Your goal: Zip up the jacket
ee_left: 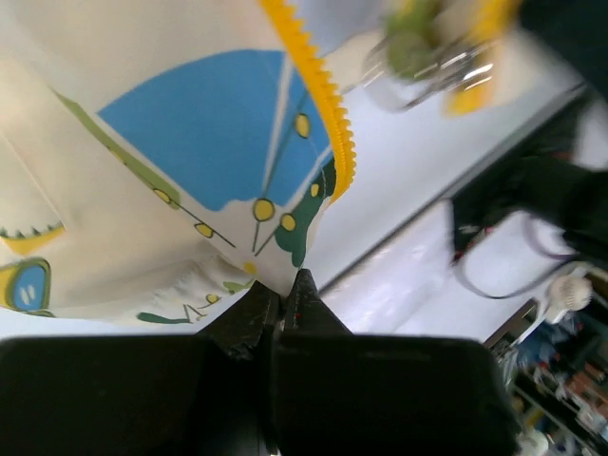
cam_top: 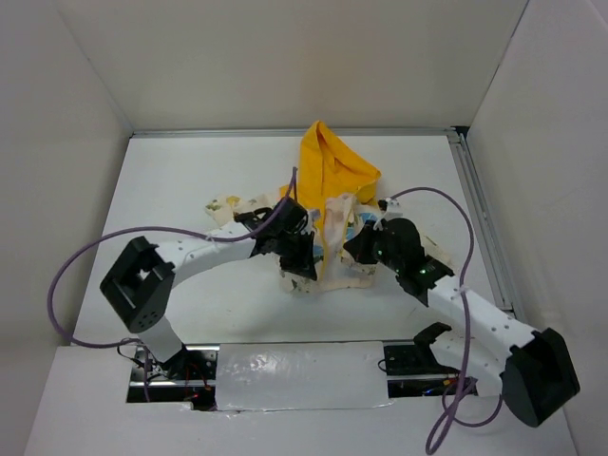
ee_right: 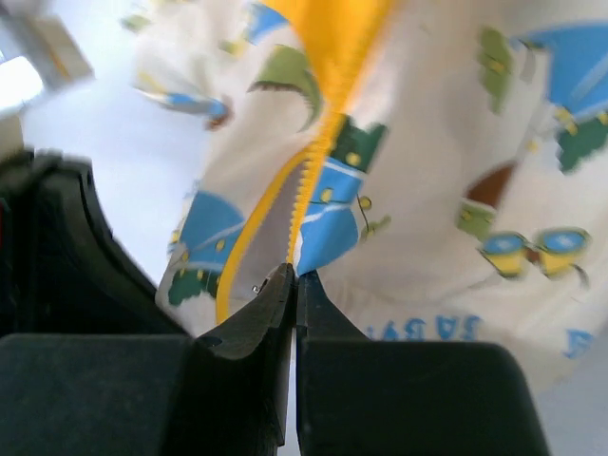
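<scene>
Surface: a white tabletop (cam_top: 180,190) is seen, boxed in by plain white walls (cam_top: 285,57), with both arm bases at its near edge.
Jacket: a small cream-white, thin-fabric jacket (cam_top: 334,249) printed with blue, green and yellow cartoon shapes is spread near the middle of the tabletop, somewhat toward the far edge, with its hem turned toward the near edge.
Hood: a bright yellow fabric hood (cam_top: 328,166) is laid out toward the far edge.
Zipper: a bright yellow toothed zipper strip (ee_left: 318,95) is seen running along one front edge. In the right wrist view, two yellow runs are seen standing apart near the hem, with a grey gap between them.
Left pincer: the black two-finger left gripper (ee_left: 282,302) is closed, and its tips are pressed together on the hem corner of one front panel.
Right pincer: the black two-finger right gripper (ee_right: 293,285) is closed at the foot of the zipper strip. Whether the slider itself is caught between the tips cannot be told.
Done: both front edges are held at the hem, which is judged to be preparation only.
Left: the front is judged to be open. No joined teeth are made out near the hem, so seating the ends and the whole run up to the collar are judged outstanding.
</scene>
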Tool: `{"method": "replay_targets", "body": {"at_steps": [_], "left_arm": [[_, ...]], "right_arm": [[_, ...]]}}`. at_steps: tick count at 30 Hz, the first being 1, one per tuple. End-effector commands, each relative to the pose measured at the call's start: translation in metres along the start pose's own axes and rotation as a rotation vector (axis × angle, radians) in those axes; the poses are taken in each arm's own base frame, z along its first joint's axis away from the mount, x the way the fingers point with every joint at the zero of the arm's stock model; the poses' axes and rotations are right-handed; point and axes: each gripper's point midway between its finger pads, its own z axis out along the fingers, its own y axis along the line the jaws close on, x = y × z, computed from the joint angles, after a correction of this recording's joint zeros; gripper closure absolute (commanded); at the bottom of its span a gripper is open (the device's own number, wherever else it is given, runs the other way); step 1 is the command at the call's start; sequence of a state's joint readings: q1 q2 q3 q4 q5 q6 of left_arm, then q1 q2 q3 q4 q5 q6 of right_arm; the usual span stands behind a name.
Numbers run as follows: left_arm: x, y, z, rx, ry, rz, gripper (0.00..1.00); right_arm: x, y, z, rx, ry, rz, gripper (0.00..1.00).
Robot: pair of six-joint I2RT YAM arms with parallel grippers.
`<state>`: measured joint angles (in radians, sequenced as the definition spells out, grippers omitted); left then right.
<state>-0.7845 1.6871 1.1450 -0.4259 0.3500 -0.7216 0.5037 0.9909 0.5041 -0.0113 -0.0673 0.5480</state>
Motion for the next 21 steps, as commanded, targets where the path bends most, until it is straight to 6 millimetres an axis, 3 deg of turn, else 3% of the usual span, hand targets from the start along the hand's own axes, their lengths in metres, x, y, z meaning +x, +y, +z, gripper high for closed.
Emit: {"method": "replay_targets", "body": {"at_steps": [1,5,8,14,21], "left_arm": [[-0.045,-0.060,-0.057,0.145,-0.219,0.079,1.00],[-0.065,-0.085,-0.104,0.227,-0.380,0.110,1.00],[-0.074,-0.096,-0.122,0.278,-0.449,0.121,1.00],[-0.085,-0.097,-0.128,0.284,-0.469,0.077,1.00],[-0.083,-0.113,-0.132,0.369,-0.454,0.074,1.00]], "right_arm": [[-0.032,0.042,-0.023,-0.209,-0.145,-0.073,1.00],[-0.054,0.060,-0.053,-0.277,-0.242,-0.062,1.00],[-0.059,0.075,-0.073,-0.361,-0.282,-0.084,1.00],[-0.063,0.091,-0.096,-0.450,-0.310,-0.123,1.00],[-0.056,0.093,-0.096,-0.480,-0.295,-0.131,1.00]]}}
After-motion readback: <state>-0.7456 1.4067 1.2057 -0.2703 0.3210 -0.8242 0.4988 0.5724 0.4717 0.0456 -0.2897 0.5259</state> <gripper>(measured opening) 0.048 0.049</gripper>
